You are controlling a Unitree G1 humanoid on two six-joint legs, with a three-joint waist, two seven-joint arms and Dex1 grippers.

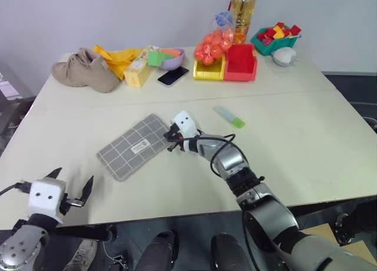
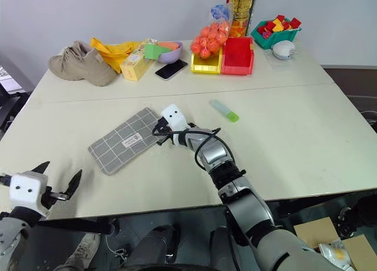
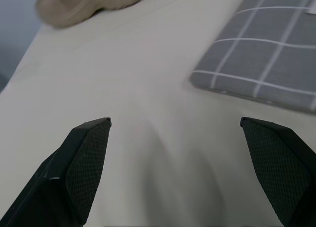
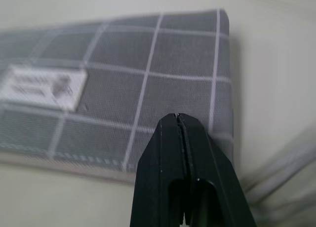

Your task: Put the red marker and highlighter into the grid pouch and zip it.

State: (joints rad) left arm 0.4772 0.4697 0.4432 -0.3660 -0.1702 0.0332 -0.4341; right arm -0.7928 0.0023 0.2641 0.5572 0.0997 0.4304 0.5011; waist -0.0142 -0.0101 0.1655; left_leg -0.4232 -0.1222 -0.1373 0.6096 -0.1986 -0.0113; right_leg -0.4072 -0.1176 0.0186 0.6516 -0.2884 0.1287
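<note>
grid pouch (image 1: 134, 146) flat, right gripper (image 1: 171, 135) closed

Right gripper (image 1: 171, 136), fingers pressed together, sits at the near right edge of the pouch (image 1: 132, 146); the pouch blocks any low pass to its left. To its right, bare table (image 1: 306, 147), with the highlighter (image 1: 229, 116) the one obstacle, beyond and right. Far past it, clutter lines the back: cap (image 1: 84, 70), phone (image 1: 173, 76), bins (image 1: 227, 66). Left gripper (image 1: 73, 194), fingers wide apart, has open table ahead up to the pouch's near corner.
</note>
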